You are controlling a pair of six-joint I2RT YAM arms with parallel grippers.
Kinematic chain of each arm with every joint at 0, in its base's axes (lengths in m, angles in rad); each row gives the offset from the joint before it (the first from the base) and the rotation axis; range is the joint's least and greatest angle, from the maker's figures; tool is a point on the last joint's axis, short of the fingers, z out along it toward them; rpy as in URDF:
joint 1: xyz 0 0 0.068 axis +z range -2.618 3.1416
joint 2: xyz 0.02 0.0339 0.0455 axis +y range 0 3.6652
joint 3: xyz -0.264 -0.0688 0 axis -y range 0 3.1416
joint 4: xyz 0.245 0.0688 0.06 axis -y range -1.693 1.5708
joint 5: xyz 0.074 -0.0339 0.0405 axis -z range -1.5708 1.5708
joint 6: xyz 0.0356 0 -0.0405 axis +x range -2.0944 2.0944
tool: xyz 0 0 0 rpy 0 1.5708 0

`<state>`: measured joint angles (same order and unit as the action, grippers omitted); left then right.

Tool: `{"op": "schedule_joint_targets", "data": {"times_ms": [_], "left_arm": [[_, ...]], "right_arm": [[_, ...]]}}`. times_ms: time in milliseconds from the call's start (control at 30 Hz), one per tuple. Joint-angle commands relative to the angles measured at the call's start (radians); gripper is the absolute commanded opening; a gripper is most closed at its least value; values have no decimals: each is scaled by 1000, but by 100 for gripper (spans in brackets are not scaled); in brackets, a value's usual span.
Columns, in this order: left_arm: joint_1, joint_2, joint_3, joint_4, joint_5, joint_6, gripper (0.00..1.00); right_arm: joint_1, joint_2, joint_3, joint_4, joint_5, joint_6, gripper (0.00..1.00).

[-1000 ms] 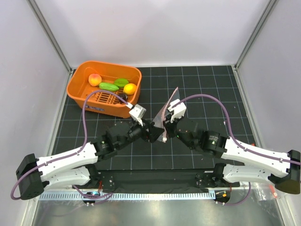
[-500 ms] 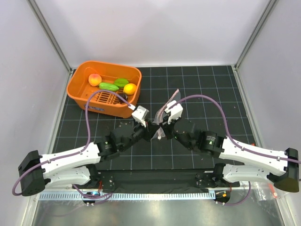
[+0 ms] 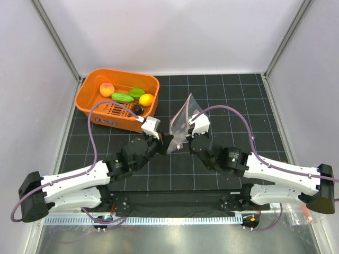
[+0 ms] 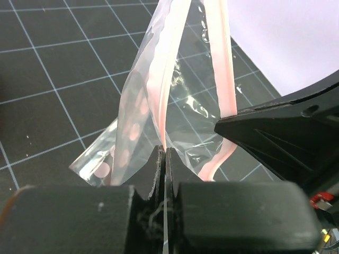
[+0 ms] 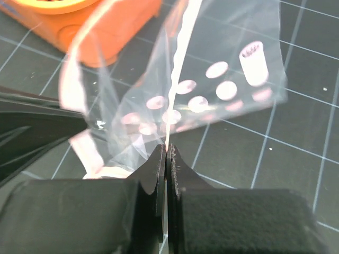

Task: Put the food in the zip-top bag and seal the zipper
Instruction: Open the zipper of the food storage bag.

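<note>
While it hangs pinched, zip-top bag [image 3: 181,117]: about as high over desk [image 3: 233,106] as a second ago.
Left claw [image 4: 164,154]: clamped on bag edge.
Right claw [image 5: 165,152]: likewise clamped.
Zipper [image 4: 225,69]: seemingly unsealed.
Food [image 3: 123,98]: in orange basket [image 3: 83,100], apart.

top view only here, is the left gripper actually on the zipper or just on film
Observer: On the zipper. The left wrist view shows the left gripper shut on the bag, with one pink zipper strip running straight down into its fingers.
Operator: and the right one, got anything
Observer: Yes. The right wrist view shows the right gripper shut on a thin pale edge of the bag, with the spotted panel standing above it.
</note>
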<state>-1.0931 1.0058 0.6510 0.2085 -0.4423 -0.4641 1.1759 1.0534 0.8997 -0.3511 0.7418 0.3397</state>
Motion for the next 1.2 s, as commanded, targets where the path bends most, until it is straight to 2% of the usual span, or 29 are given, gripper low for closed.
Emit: {"op": "schedule_joint_targets", "data": {"times_ms": [0,167,300,467,633,900,1167], "left_arm": [[-1,-35,6,23,-53,-7,0],[-1,-10,15,32,-1,5,0],[-2,13,24,45,66,13,0],[-4,16,29,52,109,12,0],[-4,22,29,48,108,12,0],[-5,43,38,43,117,7,0],[-16,62,45,52,143,4,0]], "right_arm": [[-16,-33,31,-22,122,38,2],[-41,-93,-18,43,61,7,30],[-51,-108,-31,81,41,-5,38],[-96,-96,-41,100,-2,-1,41],[-140,-119,-62,146,-139,5,42],[-140,-213,-139,273,-352,-59,57],[-140,-155,-122,290,-381,-74,51]]}}
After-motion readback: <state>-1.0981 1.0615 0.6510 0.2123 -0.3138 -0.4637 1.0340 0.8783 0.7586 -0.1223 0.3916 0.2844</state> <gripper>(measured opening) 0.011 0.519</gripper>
